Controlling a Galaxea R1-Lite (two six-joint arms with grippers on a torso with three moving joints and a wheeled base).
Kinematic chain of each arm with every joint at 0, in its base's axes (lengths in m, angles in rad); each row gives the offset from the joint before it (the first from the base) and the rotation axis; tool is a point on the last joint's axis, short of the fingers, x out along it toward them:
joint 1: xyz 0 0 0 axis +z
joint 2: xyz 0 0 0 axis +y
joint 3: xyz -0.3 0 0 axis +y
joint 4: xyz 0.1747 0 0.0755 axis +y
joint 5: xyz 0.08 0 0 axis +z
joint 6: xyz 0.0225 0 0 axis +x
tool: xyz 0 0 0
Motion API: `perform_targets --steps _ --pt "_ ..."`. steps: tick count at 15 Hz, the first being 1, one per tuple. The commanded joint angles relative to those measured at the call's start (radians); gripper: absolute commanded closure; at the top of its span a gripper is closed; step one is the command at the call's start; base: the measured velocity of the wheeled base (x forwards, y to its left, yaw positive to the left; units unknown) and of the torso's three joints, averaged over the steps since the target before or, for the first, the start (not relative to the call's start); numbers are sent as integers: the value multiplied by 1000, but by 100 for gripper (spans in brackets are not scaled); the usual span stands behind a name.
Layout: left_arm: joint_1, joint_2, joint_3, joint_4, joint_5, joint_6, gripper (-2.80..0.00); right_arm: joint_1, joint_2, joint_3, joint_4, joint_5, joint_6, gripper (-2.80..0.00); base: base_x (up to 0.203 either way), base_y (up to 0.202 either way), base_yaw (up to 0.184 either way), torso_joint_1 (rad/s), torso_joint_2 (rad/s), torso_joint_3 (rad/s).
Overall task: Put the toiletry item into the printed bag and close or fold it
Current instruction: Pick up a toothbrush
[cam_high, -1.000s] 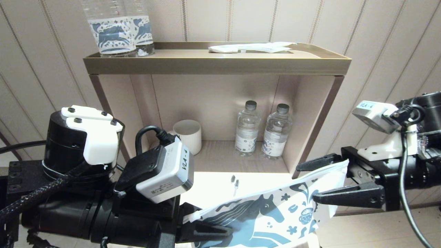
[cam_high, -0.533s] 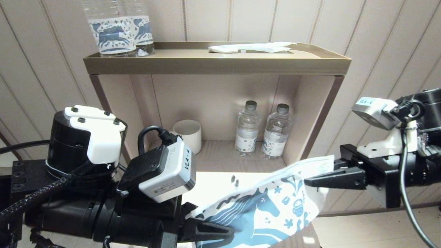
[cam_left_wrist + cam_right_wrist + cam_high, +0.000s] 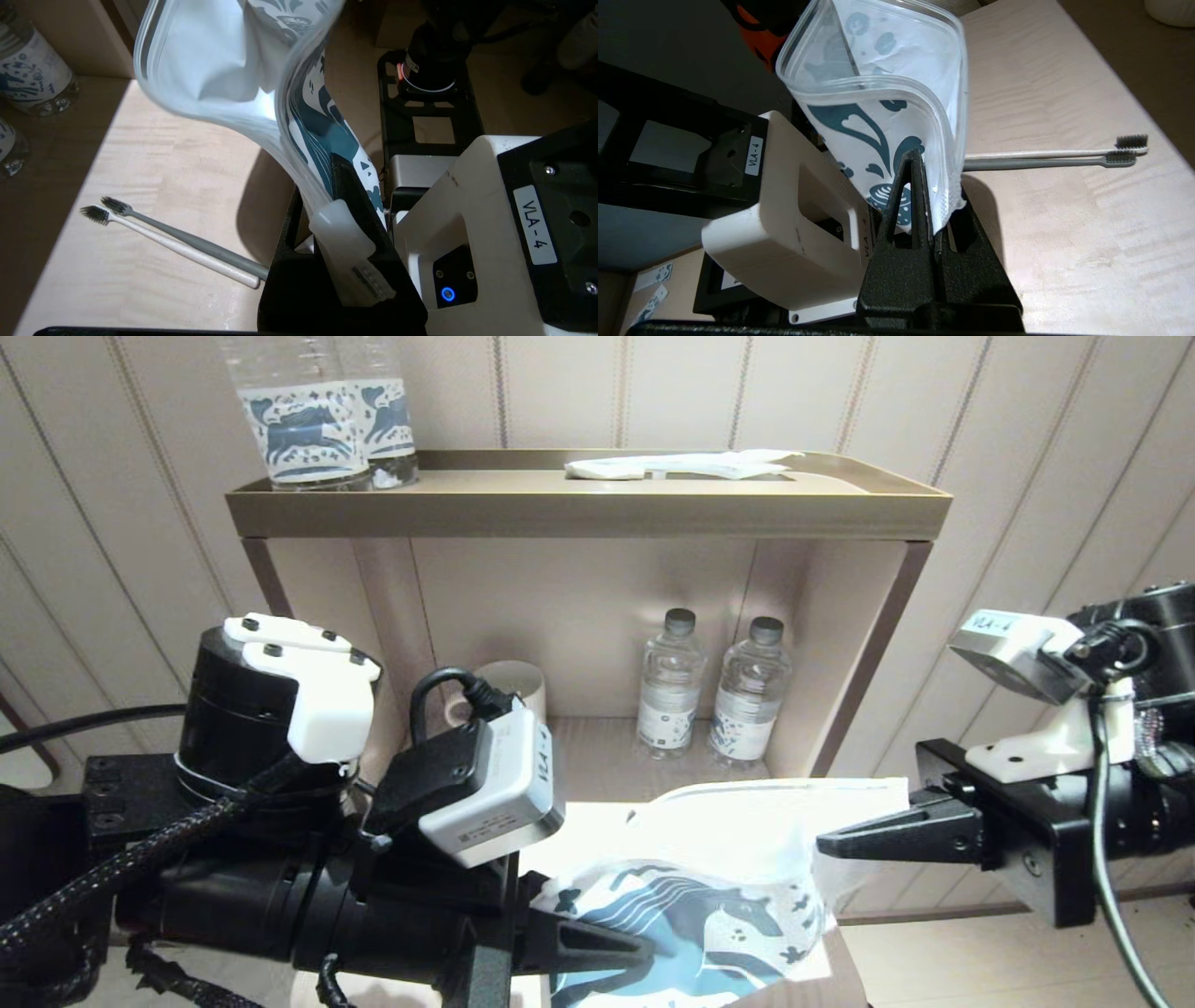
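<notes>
Holding the printed bag (image 3: pixel 709 887) pinched at opposite ends, the left gripper (image 3: pixel 635 947) and right gripper (image 3: pixel 826 845) needed its mouth bowed open (both toothbrushes (image 3: pixel 177 242) lay outside, mid-shelf).

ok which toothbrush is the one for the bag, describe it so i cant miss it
On the pale wooden shelf surface below the held printed bag, two slim toothbrushes lie side by side, apart from both grippers. Take the white-handled toothbrush; its neighbour, the grey-handled toothbrush, is darker.
</notes>
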Motion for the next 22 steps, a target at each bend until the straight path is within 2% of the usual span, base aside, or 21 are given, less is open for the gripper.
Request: perform_targets --steps 1,10,14,15,17,18,20,22 --pt "-18 45 -25 -3 -3 3 0 58 -12 -6 2 1 1 0 0 0 0 0 0 0" --pt "-76 150 -129 5 11 2 0 192 71 -29 0 -100 2 0 0 0 0 0 0 0" --pt "-76 138 -102 5 15 4 0 177 56 -21 1 -106 2 0 0 0 0 0 0 0" --pt "-76 128 -80 3 31 6 0 171 38 -13 2 -109 2 0 0 0 0 0 0 0" --pt "-62 103 -26 -2 112 12 0 120 -13 16 1 -118 -2 0 0 0 0 0 0 0" --pt "-47 90 2 -3 133 36 0 91 -37 36 1 -119 -6 0 0 0 0 0 0 0" --pt "-25 69 37 -4 153 93 0 56 -61 66 0 -122 -9 0 0 0 0 0 0 0" --pt "-22 57 41 -5 165 92 0 30 -63 70 6 -131 -7 0 0 0 0 0 0 0"
